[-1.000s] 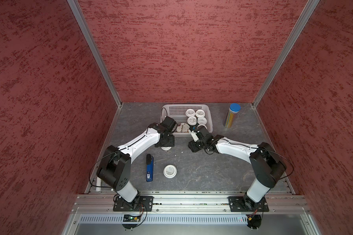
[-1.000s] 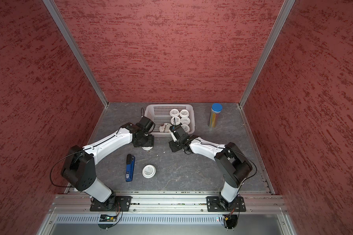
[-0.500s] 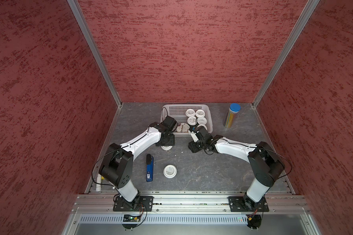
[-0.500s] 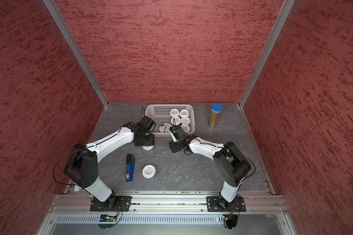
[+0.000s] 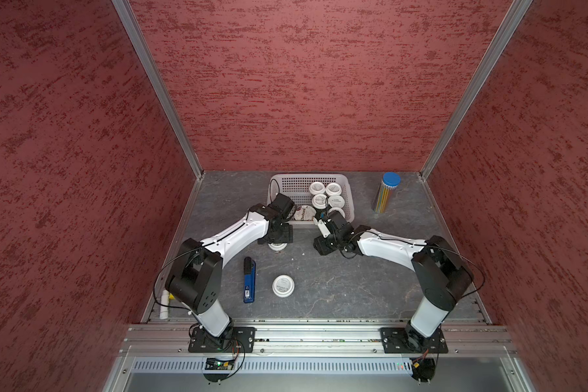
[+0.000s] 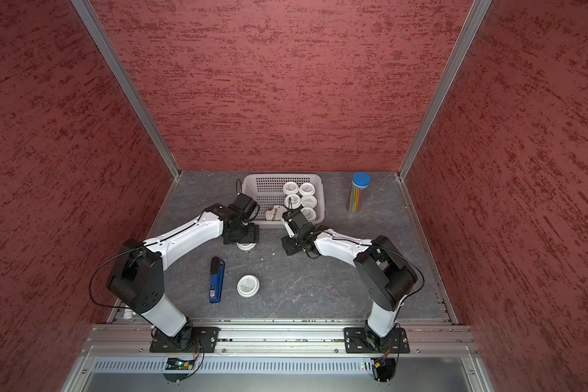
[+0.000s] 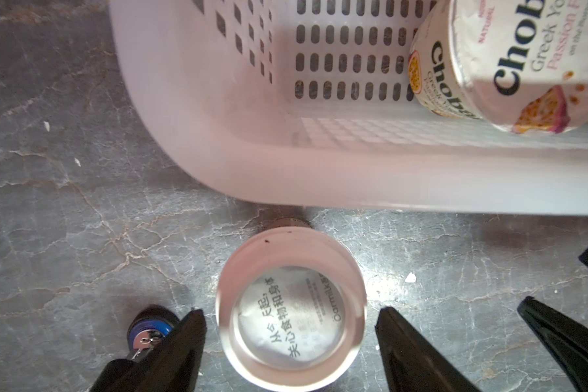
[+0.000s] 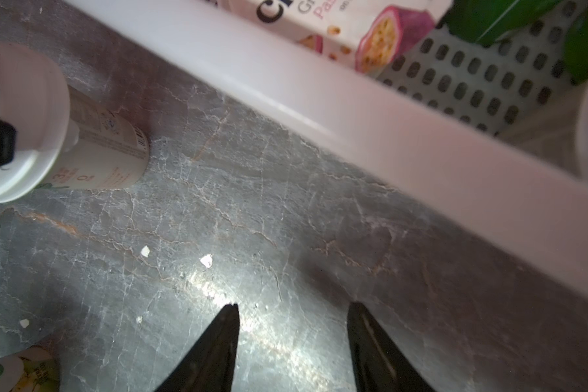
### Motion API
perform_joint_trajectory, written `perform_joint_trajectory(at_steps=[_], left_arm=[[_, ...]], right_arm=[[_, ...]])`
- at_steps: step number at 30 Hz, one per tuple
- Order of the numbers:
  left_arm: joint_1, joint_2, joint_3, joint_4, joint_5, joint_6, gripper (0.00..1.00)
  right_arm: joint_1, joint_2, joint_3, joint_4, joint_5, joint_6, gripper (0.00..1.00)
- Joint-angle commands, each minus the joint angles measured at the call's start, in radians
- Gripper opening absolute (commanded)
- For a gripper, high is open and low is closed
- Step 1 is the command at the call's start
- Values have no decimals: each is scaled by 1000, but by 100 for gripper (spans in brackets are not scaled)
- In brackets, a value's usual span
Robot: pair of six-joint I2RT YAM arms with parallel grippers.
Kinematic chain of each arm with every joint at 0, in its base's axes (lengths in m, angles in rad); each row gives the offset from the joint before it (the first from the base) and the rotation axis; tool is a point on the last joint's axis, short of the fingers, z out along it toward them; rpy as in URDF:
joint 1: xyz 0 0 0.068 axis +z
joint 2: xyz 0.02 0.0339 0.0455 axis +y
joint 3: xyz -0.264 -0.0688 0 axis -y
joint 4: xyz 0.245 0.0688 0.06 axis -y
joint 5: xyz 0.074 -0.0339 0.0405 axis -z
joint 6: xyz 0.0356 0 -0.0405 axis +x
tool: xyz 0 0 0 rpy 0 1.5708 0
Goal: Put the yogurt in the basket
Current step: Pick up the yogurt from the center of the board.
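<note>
The basket [image 5: 306, 176] stands at the back middle of the table, with several small white-lidded yogurt cups [image 5: 333, 188] in its right half. The wider Chobani cup [image 5: 304, 213] lies tilted against the basket's front wall. My left gripper [image 7: 290, 310] is open and straddles a small yogurt cup [image 7: 291, 309] that stands on the table just in front of the basket rim [image 7: 353, 183], with a gap on each side. Another small cup [image 5: 283, 286] stands nearer the front. My right gripper [image 8: 293, 304] is open over bare table beside the basket's front rim [image 8: 353, 112].
A blue and black stapler-like tool [image 5: 249, 280] lies left of the front cup. A tall blue-capped tube of pencils [image 5: 386, 191] stands at the back right. Red walls close in three sides. The two grippers are close together in front of the basket.
The left gripper's jaws have spread apart around the small cup, which stays standing on the table. Both arms are almost where they were.
</note>
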Motion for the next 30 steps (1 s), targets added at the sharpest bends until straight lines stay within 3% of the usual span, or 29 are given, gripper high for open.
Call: perform_joint_trajectory(at_steps=[1,10,30], left_arm=[[1,15,8,6,0,-3,83],[-3,15,4,4,-8,-6,74],[-5,-10,72,-80,1,10,67]], right_arm=[[8,12,35,-1,-5,4,56],[8,15,35,-2,-4,5,56],[7,12,31,-2,7,5,57]])
